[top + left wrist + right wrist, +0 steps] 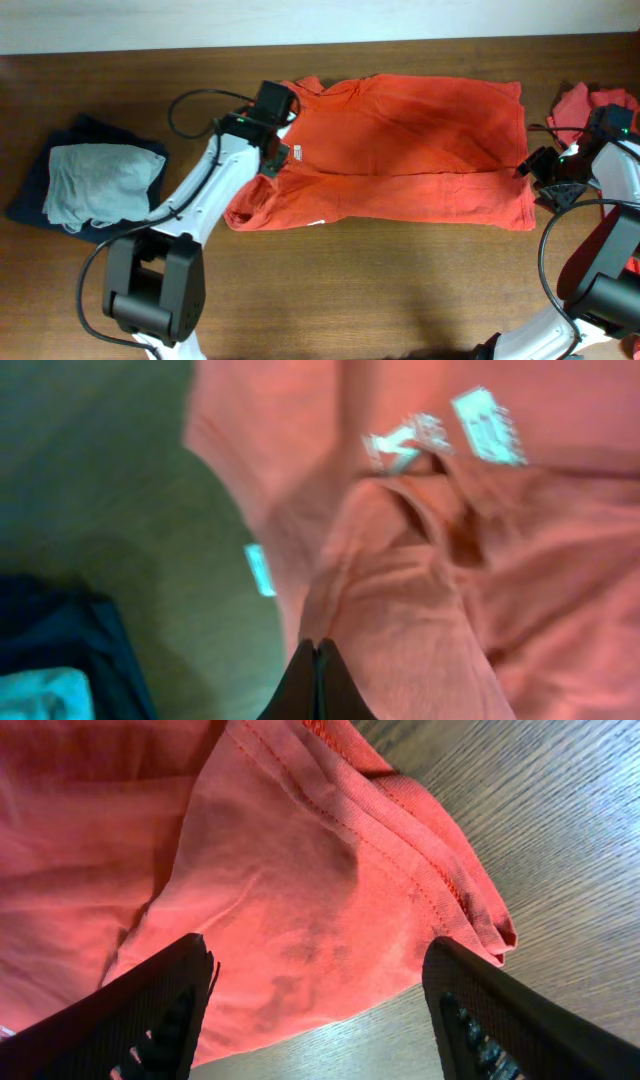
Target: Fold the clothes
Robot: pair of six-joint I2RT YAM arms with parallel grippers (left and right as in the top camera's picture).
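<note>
My left gripper [317, 660] is clamped tight at the collar of the orange-red T-shirt [400, 150], spread toward the table's [330, 290] far edge. My right gripper [318, 955] gapes wide over the hem corner. I should grip both ends before lifting evenly.

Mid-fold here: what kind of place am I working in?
Probably a clothes-folding test bench rather than a home: a wooden table, an orange-red T-shirt spread flat on it, and a folded grey and navy pile beside it.
</note>
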